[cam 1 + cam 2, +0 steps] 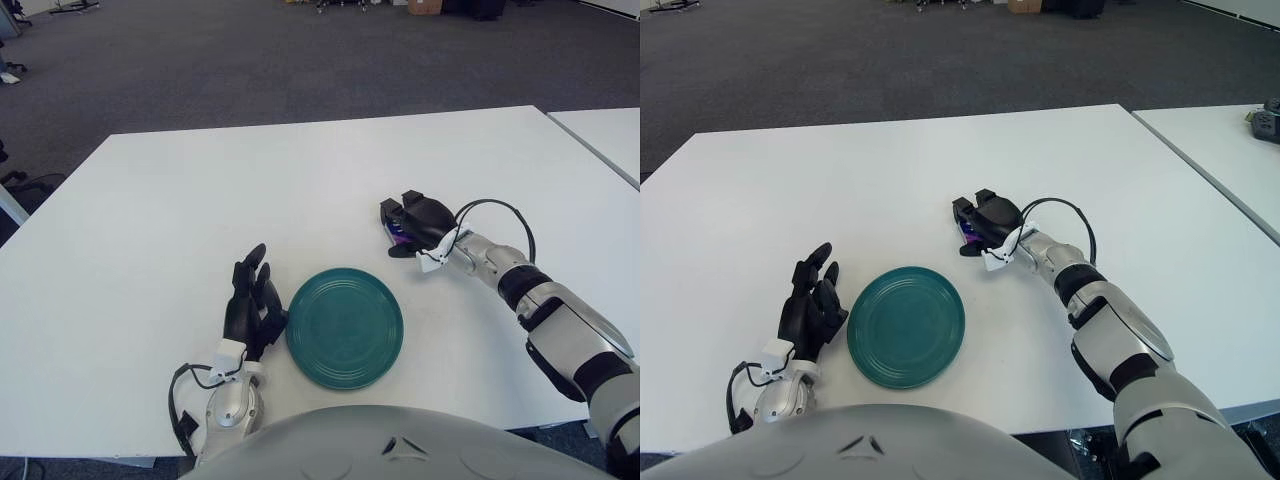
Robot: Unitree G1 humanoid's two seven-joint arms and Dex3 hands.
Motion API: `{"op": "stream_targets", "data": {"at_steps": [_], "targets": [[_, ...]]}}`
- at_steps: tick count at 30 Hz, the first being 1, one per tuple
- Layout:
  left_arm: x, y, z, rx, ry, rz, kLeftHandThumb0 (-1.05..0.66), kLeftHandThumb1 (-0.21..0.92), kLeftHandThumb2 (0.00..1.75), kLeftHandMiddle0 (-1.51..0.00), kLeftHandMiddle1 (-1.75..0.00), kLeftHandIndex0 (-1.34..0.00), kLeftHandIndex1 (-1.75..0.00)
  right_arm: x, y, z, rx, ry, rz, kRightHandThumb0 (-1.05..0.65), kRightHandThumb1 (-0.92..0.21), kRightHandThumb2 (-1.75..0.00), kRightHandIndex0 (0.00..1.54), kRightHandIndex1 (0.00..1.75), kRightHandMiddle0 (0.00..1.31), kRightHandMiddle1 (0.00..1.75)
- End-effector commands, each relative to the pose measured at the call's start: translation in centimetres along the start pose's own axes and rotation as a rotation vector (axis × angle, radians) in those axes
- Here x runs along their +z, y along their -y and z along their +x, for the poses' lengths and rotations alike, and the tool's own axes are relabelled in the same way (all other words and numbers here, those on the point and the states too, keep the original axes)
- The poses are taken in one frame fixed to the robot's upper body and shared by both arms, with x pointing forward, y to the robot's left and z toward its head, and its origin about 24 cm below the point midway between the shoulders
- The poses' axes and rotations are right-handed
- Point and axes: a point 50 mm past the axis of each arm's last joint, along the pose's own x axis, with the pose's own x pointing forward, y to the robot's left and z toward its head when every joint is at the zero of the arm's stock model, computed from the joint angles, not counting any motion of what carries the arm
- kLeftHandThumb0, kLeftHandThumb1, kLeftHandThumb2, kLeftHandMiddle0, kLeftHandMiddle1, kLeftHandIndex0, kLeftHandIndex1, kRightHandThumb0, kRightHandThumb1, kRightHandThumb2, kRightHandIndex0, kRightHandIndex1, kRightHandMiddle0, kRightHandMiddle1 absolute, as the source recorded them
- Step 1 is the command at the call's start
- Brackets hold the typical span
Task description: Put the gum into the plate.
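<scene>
Gum (pixel 398 237): small purple pack, only a sliver visible under the right hand's dark fingers, on the white table (pixel 200 200) up and to the right of the plate, apart from it.

Right hand (pixel 412 225): black, reaching in from the right edge, fingers curled over and around the gum, closed on it; whether the pack is lifted off the surface cannot be told.

Plate (pixel 345 327): round, teal green, lying flat near the front edge of the table, nothing in it.

Left hand (pixel 250 305): black, just left of the plate, fingers extended and loosely spread, holding nothing; fingertips close to the plate's rim, contact not discernible.

Floor (pixel 250 60): dark grey carpet beyond the table's far edge.
</scene>
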Motion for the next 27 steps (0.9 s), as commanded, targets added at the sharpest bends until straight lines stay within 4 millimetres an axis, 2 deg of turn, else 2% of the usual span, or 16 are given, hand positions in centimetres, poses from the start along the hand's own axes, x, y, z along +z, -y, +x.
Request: {"op": "stream_targets", "data": {"at_steps": [1, 8, 13, 16, 19, 21, 27], "targets": [[0.3, -0.2, 0.0, 0.000, 0.006, 0.009, -0.85, 0.92, 0.94, -0.34, -0.01, 0.00, -0.73, 0.3, -1.5, -0.6, 0.057, -0.011, 0.016, -0.40, -0.64, -0.90, 0.52, 1.75, 0.38, 1.75], [0.4, -0.3, 0.1, 0.008, 0.019, 0.005, -0.85, 0.92, 0.93, -0.34, -0.01, 0.00, -0.73, 0.3, -1.5, -0.6, 0.054, -0.015, 0.042, -0.39, -0.66, -0.88, 0.52, 1.75, 0.36, 1.75], [0.3, -0.3, 0.1, 0.007, 0.022, 0.008, -0.83, 0.92, 0.93, -0.35, -0.01, 0.00, -0.75, 0.3, -1.3, -0.4, 0.048, -0.016, 0.048, -0.39, -0.67, -0.87, 0.46, 1.75, 0.36, 1.75], [0.3, -0.3, 0.1, 0.011, 0.023, 0.011, -0.82, 0.92, 0.92, -0.35, -0.01, 0.00, -0.75, 0.2, -0.4, 0.1, 0.036, -0.011, 0.049, -0.39, -0.67, -0.86, 0.40, 1.75, 0.36, 1.75], [0.2, -0.4, 0.1, 0.008, 0.015, 0.023, -0.82, 0.92, 0.93, -0.35, -0.01, 0.00, -0.74, 0.1, 2.3, 1.4, -0.022, 0.029, 0.050, -0.39, -0.67, -0.87, 0.37, 1.75, 0.36, 1.75], [0.1, -0.4, 0.0, 0.007, 0.009, 0.027, -0.82, 0.92, 0.94, -0.35, -0.01, 0.00, -0.73, 0.3, 3.8, 1.7, -0.065, 0.068, 0.050, -0.39, -0.66, -0.88, 0.38, 1.75, 0.36, 1.75], [0.0, -0.2, 0.1, 0.015, 0.000, 0.019, -0.82, 0.92, 0.95, -0.35, -0.01, 0.00, -0.69, 1.5, 6.1, 1.8, -0.153, 0.146, 0.049, -0.40, -0.61, -0.94, 0.44, 1.75, 0.39, 1.75]]}}
